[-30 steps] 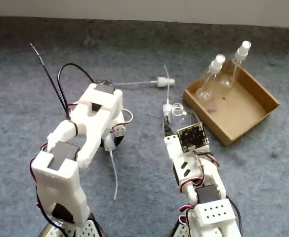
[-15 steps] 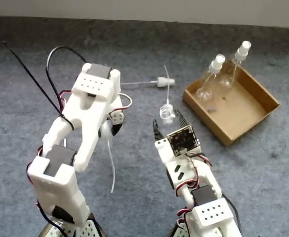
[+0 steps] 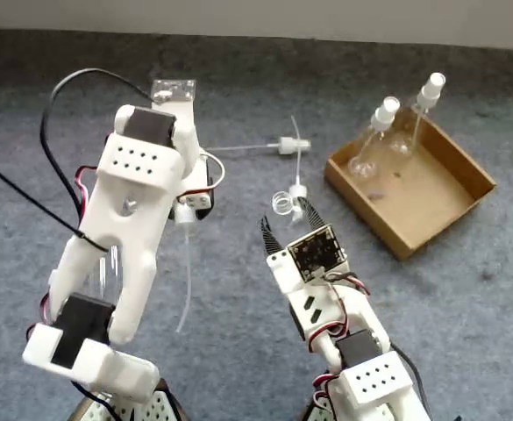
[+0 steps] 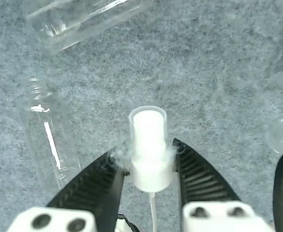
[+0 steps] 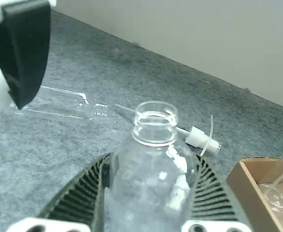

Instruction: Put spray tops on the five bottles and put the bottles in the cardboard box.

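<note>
My left gripper (image 4: 148,151) is shut on a white spray top (image 4: 150,140), held above the grey carpet. Its thin tube (image 3: 186,281) hangs down beside the raised left arm. My right gripper (image 5: 153,163) is shut on a clear bottle (image 5: 153,145) that stands upright with its neck open. In the high view this bottle (image 3: 280,203) sits just right of the left gripper (image 3: 186,213). The cardboard box (image 3: 440,206) at the right holds two bottles with spray tops (image 3: 383,114), leaning against its far wall.
Two clear bottles (image 4: 47,140) lie on the carpet under the left arm (image 4: 83,19). Two loose spray tops (image 3: 288,145) (image 3: 298,189) lie between the arms and the box. The box's corner (image 5: 257,183) is close to the right gripper.
The left arm has risen nearly straight up, carrying the spray top. The right gripper has drawn back and left with the bottle.
</note>
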`<state>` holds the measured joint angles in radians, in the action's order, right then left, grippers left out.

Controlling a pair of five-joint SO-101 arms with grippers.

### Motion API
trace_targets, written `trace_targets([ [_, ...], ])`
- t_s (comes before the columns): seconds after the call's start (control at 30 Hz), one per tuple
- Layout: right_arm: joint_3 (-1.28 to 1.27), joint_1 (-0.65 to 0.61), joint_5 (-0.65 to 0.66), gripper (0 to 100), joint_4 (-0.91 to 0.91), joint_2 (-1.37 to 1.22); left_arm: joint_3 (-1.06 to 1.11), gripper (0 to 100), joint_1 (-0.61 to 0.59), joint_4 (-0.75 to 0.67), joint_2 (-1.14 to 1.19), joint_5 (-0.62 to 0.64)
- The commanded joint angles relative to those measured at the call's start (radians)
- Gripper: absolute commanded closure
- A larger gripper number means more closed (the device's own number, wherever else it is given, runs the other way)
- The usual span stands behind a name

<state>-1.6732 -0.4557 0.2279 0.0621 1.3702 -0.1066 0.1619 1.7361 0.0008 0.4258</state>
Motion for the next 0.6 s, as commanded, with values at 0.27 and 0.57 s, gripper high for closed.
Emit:
trace_targets([
  [0.27, -0.081, 0.073, -0.011, 89.3, -0.021, 0.044, 0.008, 96, -0.001, 0.011, -0.090, -0.014],
  [0.57, -0.082, 0.085, -0.094, 89.3, 0.292, 0.424, 0.054, 96, 0.001, -0.049, -0.094, -0.014],
])
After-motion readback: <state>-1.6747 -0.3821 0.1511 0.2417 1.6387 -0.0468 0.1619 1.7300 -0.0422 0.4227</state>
